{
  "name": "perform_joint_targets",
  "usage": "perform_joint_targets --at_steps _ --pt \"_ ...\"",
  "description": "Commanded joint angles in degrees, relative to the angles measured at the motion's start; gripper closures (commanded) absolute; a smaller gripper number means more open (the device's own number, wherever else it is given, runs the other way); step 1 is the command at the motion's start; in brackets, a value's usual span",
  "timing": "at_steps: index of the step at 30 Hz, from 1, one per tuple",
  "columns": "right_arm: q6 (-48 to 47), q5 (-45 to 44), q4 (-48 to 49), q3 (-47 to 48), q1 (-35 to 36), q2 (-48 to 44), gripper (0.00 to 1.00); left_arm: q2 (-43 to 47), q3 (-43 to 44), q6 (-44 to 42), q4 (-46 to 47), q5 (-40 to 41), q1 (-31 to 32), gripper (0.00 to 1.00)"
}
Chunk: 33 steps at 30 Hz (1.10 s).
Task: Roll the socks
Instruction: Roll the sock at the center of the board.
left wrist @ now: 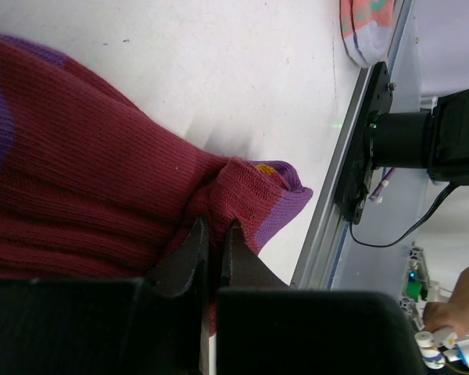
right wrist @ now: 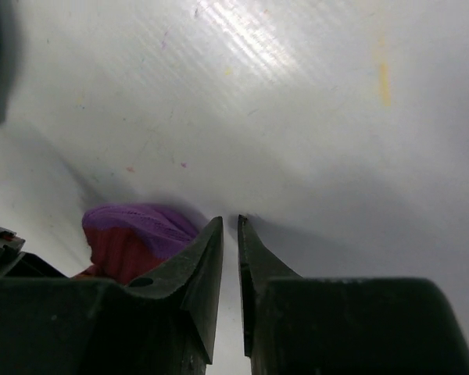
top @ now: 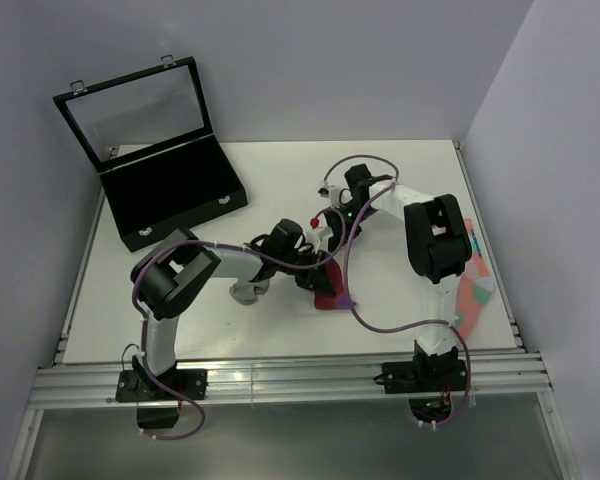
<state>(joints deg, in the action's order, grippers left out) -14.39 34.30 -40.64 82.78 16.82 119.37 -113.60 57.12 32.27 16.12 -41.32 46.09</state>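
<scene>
The long magenta-red sock [top: 332, 288] lies bunched at the table's middle. In the left wrist view it fills the left side [left wrist: 94, 187], with a purple band and a bit of orange at its folded end. My left gripper [top: 313, 272] is shut on a fold of it [left wrist: 216, 228]. My right gripper [top: 327, 238] stands just behind, jaws nearly together and empty, tips on the bare table [right wrist: 230, 223], beside the sock's purple part [right wrist: 137, 226]. A small grey sock [top: 248, 292] shows partly under my left forearm.
An open black case [top: 170, 195] with a clear lid stands at the back left. A salmon-pink sock with teal and white patches [top: 477, 290] lies at the right edge, also in the left wrist view [left wrist: 367, 23]. The table's metal front rail [left wrist: 352, 172] is near.
</scene>
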Motion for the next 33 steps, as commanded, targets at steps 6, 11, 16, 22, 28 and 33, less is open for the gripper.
perform_joint_targets --at_steps 6,11,16,22,28,33 --pt "-0.55 0.67 4.7 -1.83 -2.14 -4.15 0.72 -10.76 -3.86 0.16 -20.51 9.15 0.5 1.0" --pt "-0.37 1.55 6.36 -3.85 -3.02 -6.34 0.68 -11.82 -3.6 0.78 -21.65 9.68 -0.12 1.0" --pt "-0.72 6.91 7.33 -6.32 -6.0 -11.69 0.59 -12.7 -2.63 0.25 -23.41 11.17 -0.91 1.0" --pt "-6.08 9.72 6.55 -11.23 -9.08 -20.21 0.58 -13.93 -2.46 -0.19 -24.2 12.05 -1.7 1.0" --pt "-25.66 9.12 -0.84 -17.38 -10.14 -28.04 0.58 -15.42 -1.32 -1.94 -27.18 13.02 -2.67 1.0" --pt "-38.49 6.13 2.41 -27.75 -9.44 -39.01 0.53 -17.0 0.0 -3.44 -29.74 14.16 -3.81 1.0"
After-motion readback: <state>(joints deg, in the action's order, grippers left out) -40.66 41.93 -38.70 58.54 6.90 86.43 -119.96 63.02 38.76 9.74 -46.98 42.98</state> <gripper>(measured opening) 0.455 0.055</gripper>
